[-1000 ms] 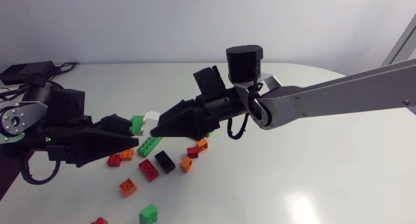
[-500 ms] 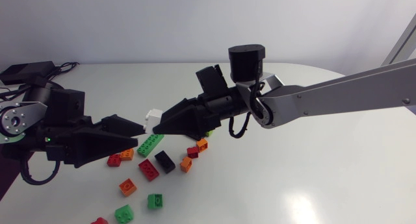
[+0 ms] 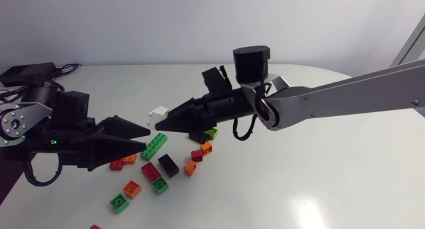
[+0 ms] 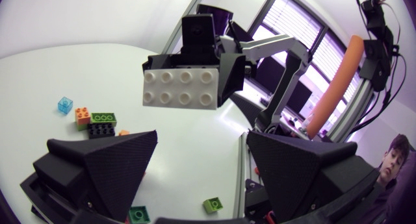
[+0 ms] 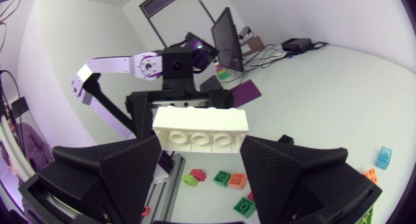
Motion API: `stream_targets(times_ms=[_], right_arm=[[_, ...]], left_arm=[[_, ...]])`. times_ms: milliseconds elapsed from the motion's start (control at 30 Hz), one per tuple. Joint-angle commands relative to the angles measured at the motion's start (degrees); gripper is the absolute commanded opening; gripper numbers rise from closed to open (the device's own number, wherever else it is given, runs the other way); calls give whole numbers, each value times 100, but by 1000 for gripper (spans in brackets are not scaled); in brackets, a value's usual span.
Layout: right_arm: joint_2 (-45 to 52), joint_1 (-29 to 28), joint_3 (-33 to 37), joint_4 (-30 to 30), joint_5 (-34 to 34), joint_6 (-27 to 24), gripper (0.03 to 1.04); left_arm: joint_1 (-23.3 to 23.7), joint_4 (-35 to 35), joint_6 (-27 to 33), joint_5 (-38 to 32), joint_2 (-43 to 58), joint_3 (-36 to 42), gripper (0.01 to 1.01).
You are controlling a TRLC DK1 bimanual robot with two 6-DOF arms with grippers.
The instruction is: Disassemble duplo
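Our R claw (image 3: 163, 123) grips the white brick (image 3: 159, 113) clear of the bench (image 3: 319, 182), prob. as anchor for pulling; L claw (image 3: 142, 139) stands wide, empty, facing it.

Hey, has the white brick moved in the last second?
Yes. Held in the right tool, the white brick has risen slightly, farther from the long green brick lying on the table.

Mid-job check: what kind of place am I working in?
Likely a robotics lab bench: a plain white table, my left arm and right arm over it, the right pincer shut on a white brick, loose toy bricks scattered beneath.
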Motion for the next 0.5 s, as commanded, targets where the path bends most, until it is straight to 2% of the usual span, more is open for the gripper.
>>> stream_targets(times_ms=[0,67,133,200,233,300,333,400,467], right_arm=[[214,-148,263,-312,352,-209,410],[311,-183,448,-883,765,-675,410],[354,-113,658,-1718,1608,-1448,411],[521,-42,869,-2123,2206,-1642,418],[601,-42,957,-2237,2408,-1650,416],[768,19,1142,-2632,3050,-1993,416],[847,107,1247,-2861,3463,-2257,416],[1014,353,1388,-3248,4518,-2828,416],[1154,599,1414,-3327,5309,-3180,416]], left_arm=[[-167,152,125,-328,-35,-180,959],[-290,451,-78,-715,-53,-233,961],[-413,1225,-719,-1321,-194,-435,961],[-791,2455,-1598,-2578,-466,-857,961],[-1161,2947,-1774,-3440,-633,-1103,962],[-2057,3483,-1747,-4978,-949,-1481,962],[-2303,3642,-1730,-5364,-1064,-1595,962],[-2329,3738,-1765,-5496,-1169,-1639,962],[-2198,3747,-1791,-5549,-1125,-1604,962]])
